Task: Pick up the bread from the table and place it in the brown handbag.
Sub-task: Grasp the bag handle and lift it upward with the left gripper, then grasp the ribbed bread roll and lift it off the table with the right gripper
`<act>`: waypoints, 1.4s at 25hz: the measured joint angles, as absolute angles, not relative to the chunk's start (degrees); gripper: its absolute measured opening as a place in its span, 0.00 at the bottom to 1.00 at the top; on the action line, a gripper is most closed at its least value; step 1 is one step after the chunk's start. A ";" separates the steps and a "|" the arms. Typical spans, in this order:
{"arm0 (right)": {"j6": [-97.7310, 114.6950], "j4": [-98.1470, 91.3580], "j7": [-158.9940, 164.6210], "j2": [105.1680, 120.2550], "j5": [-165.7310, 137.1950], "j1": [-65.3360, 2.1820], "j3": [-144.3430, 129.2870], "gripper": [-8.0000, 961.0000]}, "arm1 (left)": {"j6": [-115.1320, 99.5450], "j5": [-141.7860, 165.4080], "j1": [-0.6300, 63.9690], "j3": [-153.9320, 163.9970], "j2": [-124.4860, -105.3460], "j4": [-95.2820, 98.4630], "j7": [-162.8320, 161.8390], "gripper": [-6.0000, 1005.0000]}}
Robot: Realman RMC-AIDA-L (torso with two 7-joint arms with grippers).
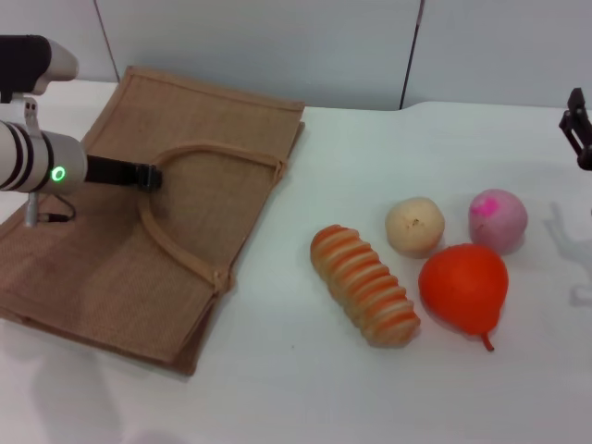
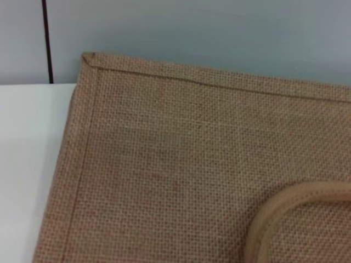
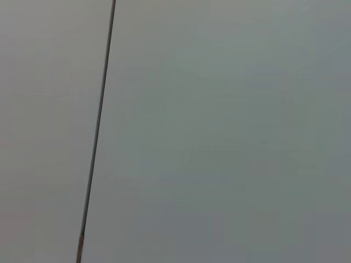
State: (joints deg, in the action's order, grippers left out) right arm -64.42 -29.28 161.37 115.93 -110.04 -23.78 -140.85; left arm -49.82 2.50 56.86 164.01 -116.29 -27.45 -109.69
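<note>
The left claw (image 1: 148, 177) sits at the strap loop of the brown handbag (image 1: 111, 268); whether it grips, I cannot tell. The right claw (image 1: 575, 125) waits at three o'clock, fully open. Coarse jute lies flat, so the mouth needs lifting first. The ridged, striped bread (image 1: 363, 284) rests untouched on the smooth white desk (image 1: 305, 388).

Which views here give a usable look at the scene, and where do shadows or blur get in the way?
Head view: evenly lit, the bread and pear sharp, soft shadows under them on the table. Left wrist view: close on the handbag, weave clear, strap slightly soft. Right wrist view: only a plain grey wall with one dark seam.
</note>
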 joint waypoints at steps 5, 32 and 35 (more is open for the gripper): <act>-64.42 -29.20 161.37 115.93 -110.04 -23.75 -140.98 0.92 | -51.12 -1.56 56.33 163.93 -116.37 -29.06 -107.95 0.13; -19.67 -67.11 161.38 98.25 -124.16 -25.10 -144.14 0.92 | -83.30 -36.48 45.78 163.82 -116.25 -31.73 -82.17 0.13; -10.76 -74.21 161.24 96.56 -128.65 -25.10 -143.82 0.92 | -86.33 -38.91 44.83 163.90 -116.20 -31.56 -81.11 0.13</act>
State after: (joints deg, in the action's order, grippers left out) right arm -10.76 -74.21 161.24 96.56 -128.65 -25.10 -143.82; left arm -86.33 -38.91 44.83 163.90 -116.20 -31.56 -81.11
